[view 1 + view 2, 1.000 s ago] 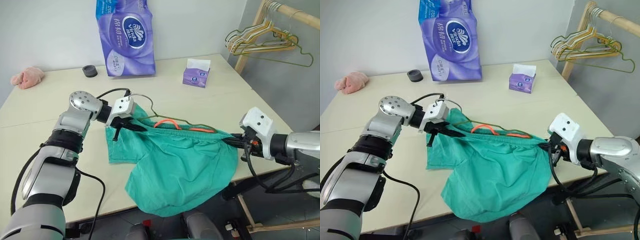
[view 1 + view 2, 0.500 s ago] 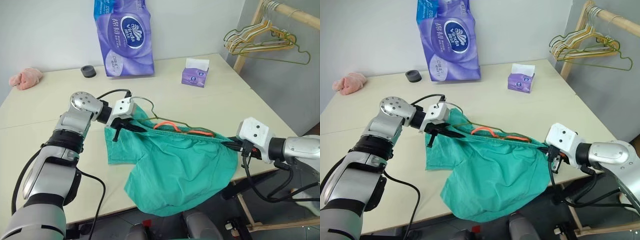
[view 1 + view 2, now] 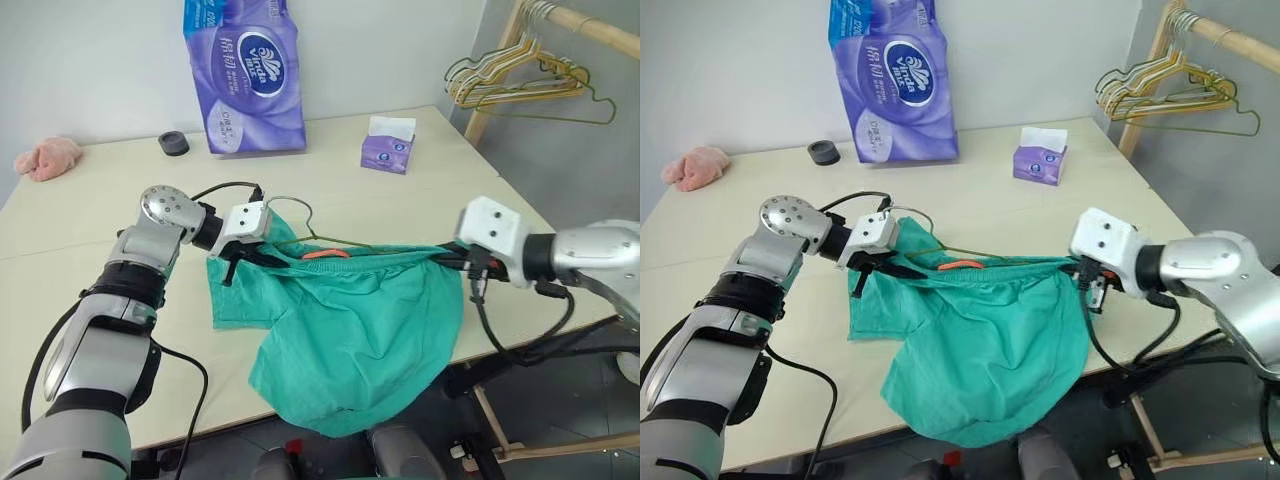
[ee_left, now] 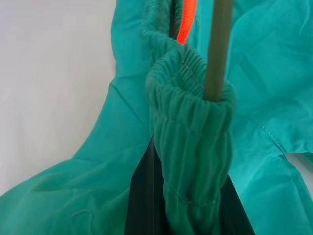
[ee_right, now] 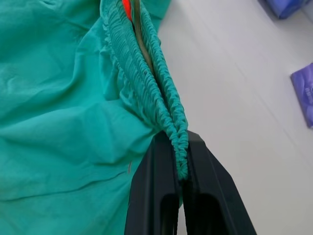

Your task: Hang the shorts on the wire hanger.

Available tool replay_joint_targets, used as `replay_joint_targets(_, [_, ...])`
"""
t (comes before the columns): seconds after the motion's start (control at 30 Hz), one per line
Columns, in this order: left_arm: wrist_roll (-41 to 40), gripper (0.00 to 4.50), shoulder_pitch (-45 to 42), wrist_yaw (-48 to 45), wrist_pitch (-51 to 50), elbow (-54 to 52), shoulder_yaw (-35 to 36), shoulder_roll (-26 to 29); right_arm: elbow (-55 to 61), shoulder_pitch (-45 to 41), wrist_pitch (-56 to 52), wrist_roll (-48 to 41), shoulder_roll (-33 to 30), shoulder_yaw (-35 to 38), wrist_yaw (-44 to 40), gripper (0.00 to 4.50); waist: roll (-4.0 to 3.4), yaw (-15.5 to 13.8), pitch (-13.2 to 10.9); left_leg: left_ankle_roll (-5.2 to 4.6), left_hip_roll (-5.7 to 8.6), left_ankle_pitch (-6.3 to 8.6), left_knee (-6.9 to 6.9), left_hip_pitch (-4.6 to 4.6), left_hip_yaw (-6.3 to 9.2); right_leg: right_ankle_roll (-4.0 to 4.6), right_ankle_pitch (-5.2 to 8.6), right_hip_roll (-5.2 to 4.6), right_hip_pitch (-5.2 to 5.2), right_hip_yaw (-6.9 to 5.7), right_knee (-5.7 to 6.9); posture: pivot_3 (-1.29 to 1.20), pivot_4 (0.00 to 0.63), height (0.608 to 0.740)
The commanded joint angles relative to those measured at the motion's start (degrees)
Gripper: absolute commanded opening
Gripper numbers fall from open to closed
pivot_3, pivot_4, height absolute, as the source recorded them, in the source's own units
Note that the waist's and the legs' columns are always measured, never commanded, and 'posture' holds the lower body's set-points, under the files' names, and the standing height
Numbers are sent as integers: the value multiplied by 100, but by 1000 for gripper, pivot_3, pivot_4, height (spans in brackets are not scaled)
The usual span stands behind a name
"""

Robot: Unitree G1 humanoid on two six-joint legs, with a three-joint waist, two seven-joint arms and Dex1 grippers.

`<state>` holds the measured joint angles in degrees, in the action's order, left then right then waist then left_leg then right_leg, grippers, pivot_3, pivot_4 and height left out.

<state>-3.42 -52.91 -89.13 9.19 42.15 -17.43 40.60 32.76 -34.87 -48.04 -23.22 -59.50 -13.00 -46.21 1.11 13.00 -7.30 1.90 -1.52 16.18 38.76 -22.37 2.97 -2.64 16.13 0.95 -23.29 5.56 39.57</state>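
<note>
Pale cream tabletop against a white wall, carrying a tall purple pack of tissue rolls, a small purple tissue box, a black round cap and a pink cloth lump at the far left edge. Wooden clothes rail at the right holds a bundle of gold and green wire hangers. Teal-green cloth shorts with gathered elastic waistband are stretched between both grippers near the table's front edge, one leg drooping over that edge. Bright orange drawstring shows at the waistband's middle. Thin greyish wire hanger lies along the waistband, its curved hook rising just beside the left gripper; its bar runs inside the gathered band in the left wrist view. Left gripper: fingers closed tight on the waistband's left end. Right gripper: black fingers pinched together on the waistband's right end, held above the table.
</note>
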Motion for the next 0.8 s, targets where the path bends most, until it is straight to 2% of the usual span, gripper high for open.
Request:
replay_joint_targets(0.03, [84,0,66,75,-65,-199,122,26,-137,-528,198,679,209,-552,-32,12,-1,6,-1,0,0,0,0,0,0,1,-1,0,-1,0,1,-243,91,740])
replay_joint_targets(0.2, [141,0,130,225,-106,-292,148,-65,-361,-976,332,1202,590,-988,-121,12,-1,4,-1,0,2,0,4,-9,2,23,-14,-4,-7,-2,2,-242,89,740])
replay_joint_targets(0.43, [176,0,261,566,-205,-470,187,-218,3,-1456,-47,1355,1265,-1281,-250,12,-2,40,-1,1,2,0,6,-10,9,26,-15,-4,-11,-5,13,-245,85,740])
replay_joint_targets(0.63, [220,0,317,855,-273,-568,194,-384,-17,-1519,-229,1641,1768,-1719,-155,12,-2,88,0,1,2,-1,8,-13,13,26,-15,-10,-15,-6,23,-254,84,740])
replay_joint_targets(0.77, [223,0,368,1022,-287,-632,226,-445,-43,-1528,-309,1676,1932,-1714,-233,12,-2,133,0,1,2,-1,9,-14,20,26,-15,-11,-18,-8,31,-252,87,740])
replay_joint_targets(0.8, [210,0,390,1056,-299,-666,240,-466,-103,-1539,-210,1774,1905,-1742,-245,278,-2,139,0,1,2,-1,9,-16,24,27,-15,-11,-20,-9,31,-252,87,740])
